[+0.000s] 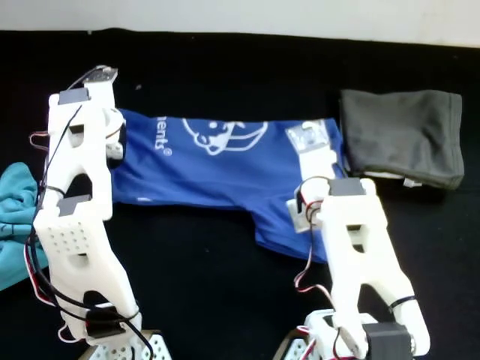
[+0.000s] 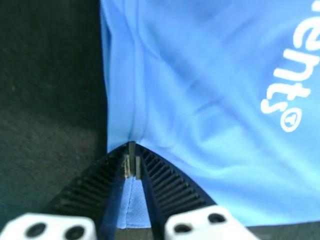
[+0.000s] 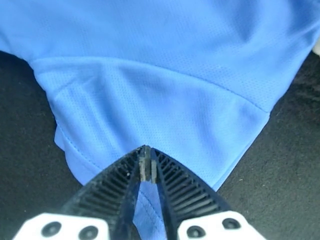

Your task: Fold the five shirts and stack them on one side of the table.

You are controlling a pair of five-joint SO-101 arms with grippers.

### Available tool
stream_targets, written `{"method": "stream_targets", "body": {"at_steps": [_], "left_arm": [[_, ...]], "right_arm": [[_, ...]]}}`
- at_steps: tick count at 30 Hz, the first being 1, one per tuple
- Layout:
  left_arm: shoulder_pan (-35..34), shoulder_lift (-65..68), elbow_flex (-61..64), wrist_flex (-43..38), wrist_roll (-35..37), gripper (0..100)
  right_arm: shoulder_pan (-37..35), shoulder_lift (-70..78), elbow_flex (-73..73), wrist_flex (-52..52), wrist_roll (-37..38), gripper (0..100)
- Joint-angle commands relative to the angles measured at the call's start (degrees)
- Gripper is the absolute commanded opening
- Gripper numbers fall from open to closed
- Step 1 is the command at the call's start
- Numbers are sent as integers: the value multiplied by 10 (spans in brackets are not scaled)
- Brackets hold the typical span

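Observation:
A blue shirt with white print lies spread across the middle of the black table. My left gripper is shut on the blue shirt's hem at its left edge, beside the arm in the high view. My right gripper is shut on the shirt's sleeve at its near right part, where the right arm stands. A dark grey folded shirt rests at the far right. A teal shirt lies bunched at the left edge.
The black table runs bare between the two arm bases. A pale wall strip borders the far side. A white tag pokes out under the grey folded shirt.

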Motion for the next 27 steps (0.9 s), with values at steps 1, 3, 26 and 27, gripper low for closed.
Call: {"method": "stream_targets", "body": {"at_steps": [1,3,26,27], "left_arm": [[-1,-65,-28,48,3,9],[7,-94,-23,88,3,9],[-41,-305,560,-331,1,9],[-41,-305,560,-331,1,9]], "right_arm": [[-3,-4,0,3,-3,5],[-5,-7,-2,13,-3,5],[80,-7,111,-19,130,5],[95,-7,102,-16,135,5]]}}
